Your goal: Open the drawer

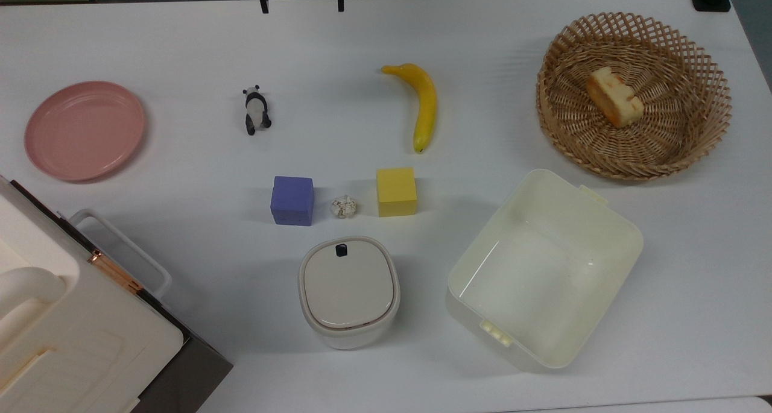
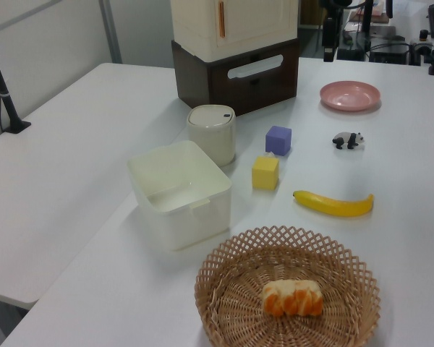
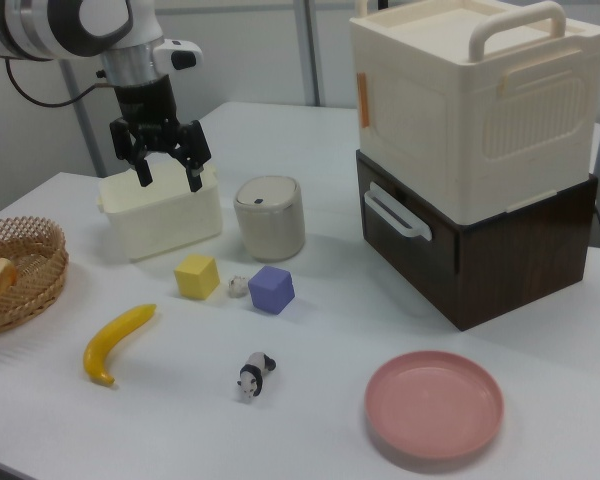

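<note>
Right view gives you the gripper [image 3: 167, 170] up in the air over the white table [image 3: 40, 420], fingers spread apart and holding nothing, hanging in front of the cream tub [image 3: 163, 218] at the right view's left. The drawer [image 3: 450, 240] sits shut at the right view's right: dark brown front, white loop handle [image 3: 392, 213] facing the table's middle, cream cabinet [image 3: 470, 100] stacked on top of it. You've got the gripper well apart from that handle, with the lidded trash can [image 3: 270, 217] between them. In the top view the drawer handle [image 1: 123, 247] pokes out at the top view's lower left, pink plate [image 1: 84, 129] just above it. Mid-table in the top view: purple cube [image 1: 292, 200], small crumpled ball [image 1: 344, 207] and yellow cube [image 1: 396, 192] in a row, ball between the cubes. Banana [image 1: 422, 104] and toy panda [image 1: 256, 110] lie beyond them; wicker basket [image 1: 699, 57] holds a piece of bread [image 1: 615, 96].
</note>
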`<move>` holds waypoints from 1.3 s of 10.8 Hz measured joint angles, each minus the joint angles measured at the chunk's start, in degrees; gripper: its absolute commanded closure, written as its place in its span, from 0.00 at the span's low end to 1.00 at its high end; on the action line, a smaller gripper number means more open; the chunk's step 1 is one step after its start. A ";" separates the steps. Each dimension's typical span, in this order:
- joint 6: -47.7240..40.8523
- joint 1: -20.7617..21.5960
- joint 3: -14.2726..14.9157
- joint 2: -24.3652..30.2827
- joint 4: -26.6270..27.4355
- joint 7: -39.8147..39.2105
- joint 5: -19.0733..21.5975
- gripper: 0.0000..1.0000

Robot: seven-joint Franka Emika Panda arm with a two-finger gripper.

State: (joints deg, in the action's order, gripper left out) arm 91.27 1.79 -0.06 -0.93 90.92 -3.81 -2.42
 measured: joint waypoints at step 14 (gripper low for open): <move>-1.76 -0.07 0.08 0.23 -0.02 0.08 0.04 0.00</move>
State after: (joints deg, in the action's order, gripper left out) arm 89.50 1.72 0.02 -0.70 90.90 -3.74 -2.38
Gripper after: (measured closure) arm 0.000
